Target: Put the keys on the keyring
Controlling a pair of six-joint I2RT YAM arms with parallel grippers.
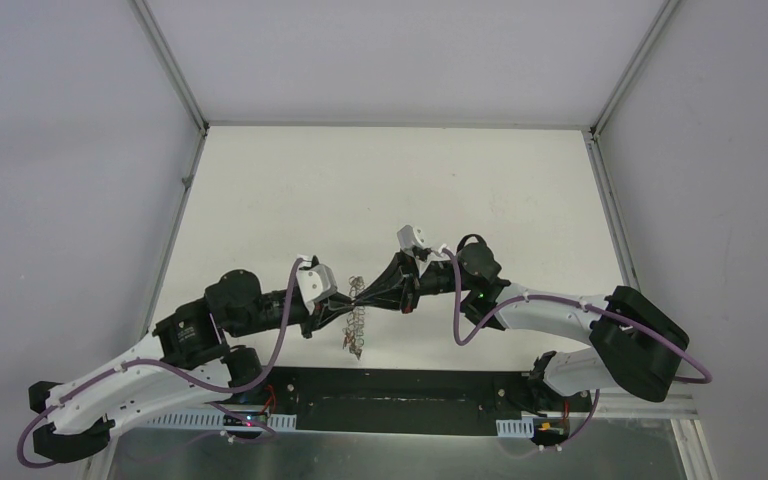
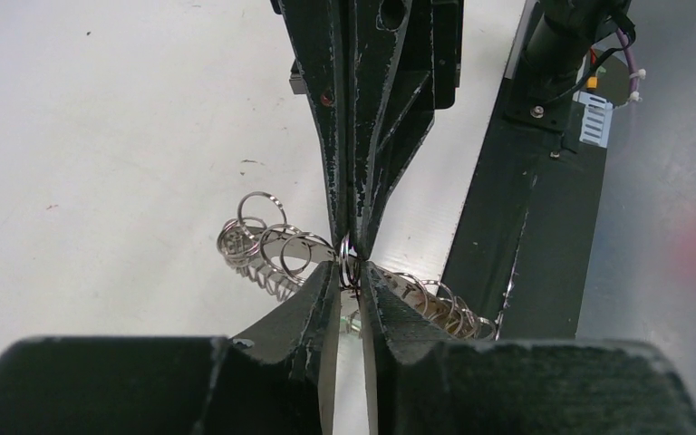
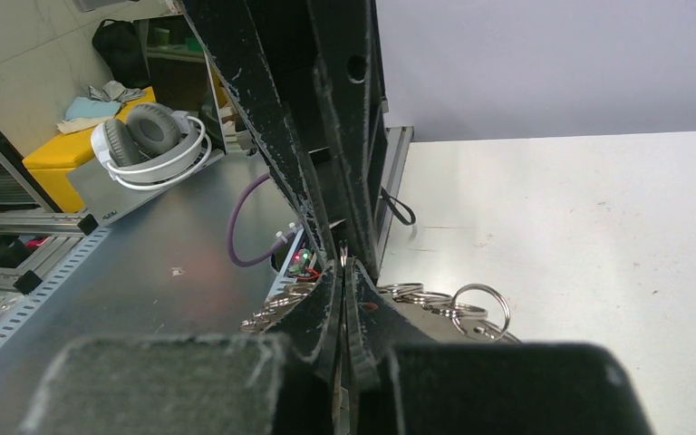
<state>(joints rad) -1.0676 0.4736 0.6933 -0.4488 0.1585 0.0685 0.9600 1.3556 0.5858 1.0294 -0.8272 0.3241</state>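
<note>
Left gripper (image 2: 351, 281) and right gripper (image 3: 343, 272) both pinch the large grey, silver-looped metal keyring (image 2: 263, 249) aloft; next, one likely must fetch keys.

Left gripper (image 2: 350, 276) seemingly against right gripper (image 3: 343, 263)

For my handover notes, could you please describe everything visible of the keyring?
The keyring shows as a cluster of thin, shiny silver metal loops, fanned out on either side of the pinch. It hangs over the white table, near its front edge, clamped where the left gripper and right gripper meet tip to tip.
</note>
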